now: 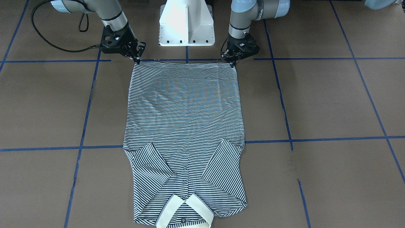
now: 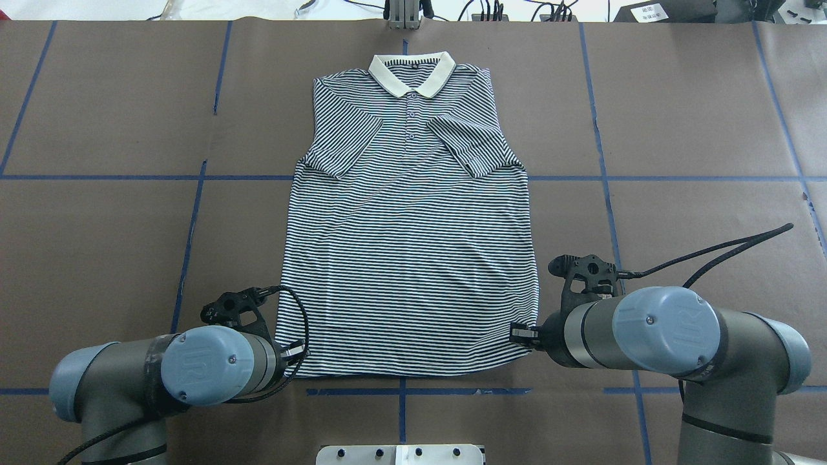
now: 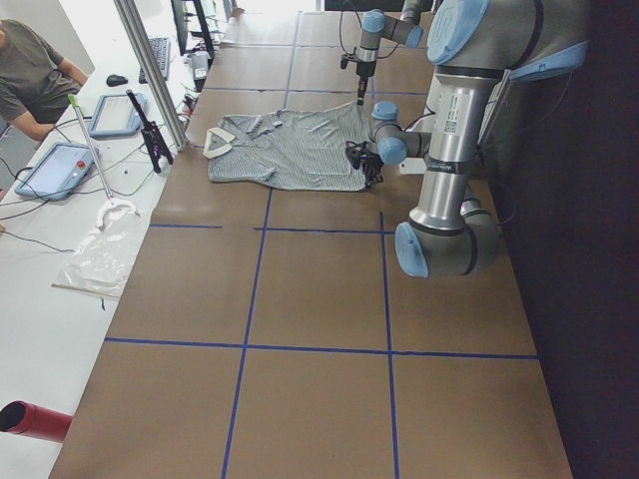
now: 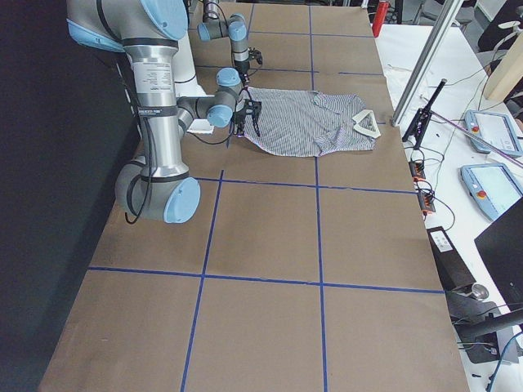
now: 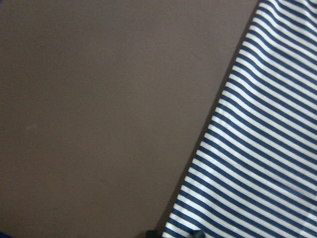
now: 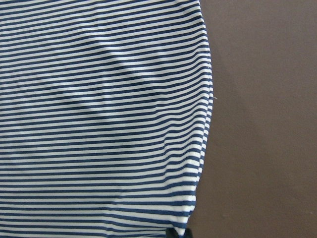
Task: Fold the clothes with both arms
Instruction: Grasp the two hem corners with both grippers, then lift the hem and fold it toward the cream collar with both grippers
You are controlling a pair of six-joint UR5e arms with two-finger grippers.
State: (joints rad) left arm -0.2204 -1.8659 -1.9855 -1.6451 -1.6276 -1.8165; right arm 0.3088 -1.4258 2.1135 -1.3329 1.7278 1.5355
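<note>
End effectors (image 1: 136, 60) (image 1: 233, 63) pinch polo shirt (image 1: 185, 110) hem corners.

Bright, even light falls from above on the brown surface (image 2: 97, 258), with no glare on it. The shirt (image 2: 413, 258) casts only a thin, soft shadow along its edges. In the front-facing view its fine stripes shimmer in curved moiré rings towards the robot-side edge. Both wrist views are close and slightly soft. Beyond the far edge the overhead view burns out to white. In the side views the robot's side sinks into black.
</note>
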